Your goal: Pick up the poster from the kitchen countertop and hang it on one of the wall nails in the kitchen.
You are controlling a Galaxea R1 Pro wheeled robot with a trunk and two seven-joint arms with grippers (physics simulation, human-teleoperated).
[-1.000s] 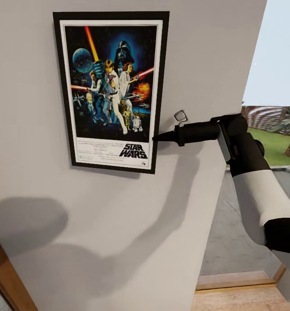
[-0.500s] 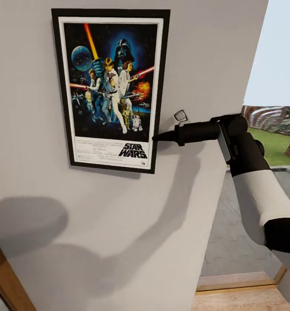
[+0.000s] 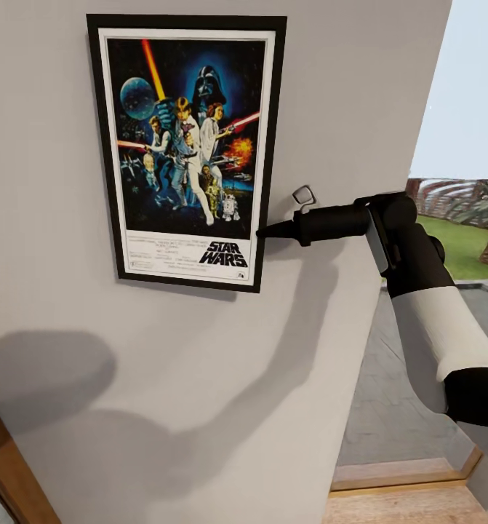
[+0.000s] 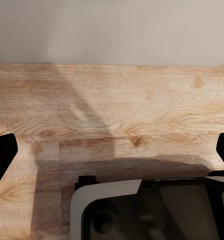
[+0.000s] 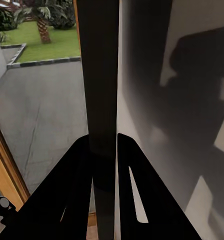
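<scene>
Poster [image 3: 188, 151] flat against grey wall [image 3: 200, 378], lower right edge pinched by right gripper [image 3: 264, 233]; left gripper [image 4: 112, 155] spread.

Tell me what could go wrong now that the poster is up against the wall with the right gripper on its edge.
1. The right gripper is clamped on the poster frame's lower right edge; retreating before opening could drag it off the wall.
2. No nail is visible behind the frame, so whether it is hooked cannot be told; on release it might drop.
3. The frame looks slightly tilted, so it may hang crooked.
</scene>
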